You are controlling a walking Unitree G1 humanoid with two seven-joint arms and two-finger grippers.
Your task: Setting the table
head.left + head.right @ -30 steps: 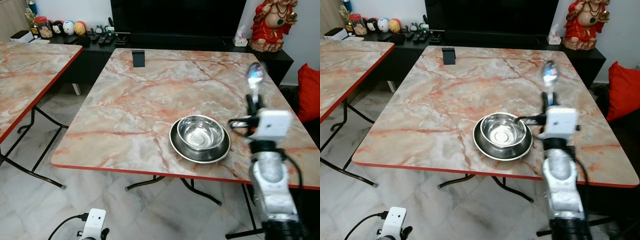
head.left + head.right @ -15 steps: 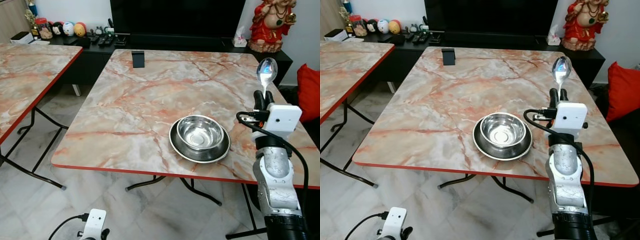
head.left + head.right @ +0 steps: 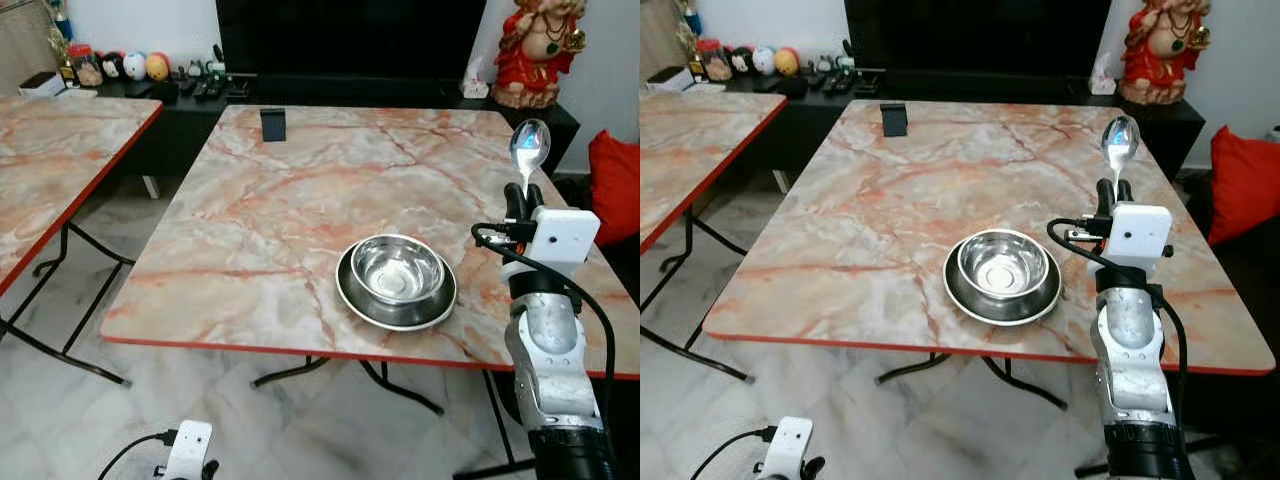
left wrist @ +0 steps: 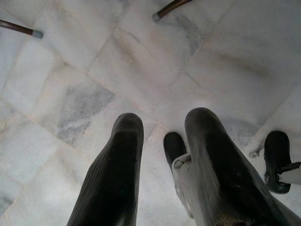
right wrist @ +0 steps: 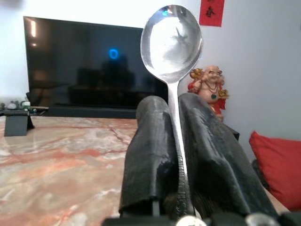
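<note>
A steel bowl (image 3: 397, 268) sits inside a steel plate (image 3: 392, 316) near the front edge of the marble table (image 3: 290, 200). To the right of them, over the table's right side, my right gripper (image 3: 522, 196) is raised and shut on the handle of a steel spoon (image 3: 529, 146), which stands upright with its bowl on top. The right wrist view has the spoon (image 5: 171, 40) pinched between the two black fingers (image 5: 149, 141). My left arm hangs low over the floor, and its gripper (image 4: 162, 127) is open with nothing between the fingers.
A small black stand (image 3: 272, 123) is at the table's far left. A second marble table (image 3: 60, 140) stands to the left with a gap of tiled floor (image 3: 120, 260) between. Behind are a dark TV console (image 3: 350, 85), a red statue (image 3: 530, 50) and a red cushion (image 3: 615, 185).
A second ago the right gripper carried the spoon a little to the right, away from the bowl; since then it holds still. The camera has shifted slightly.
</note>
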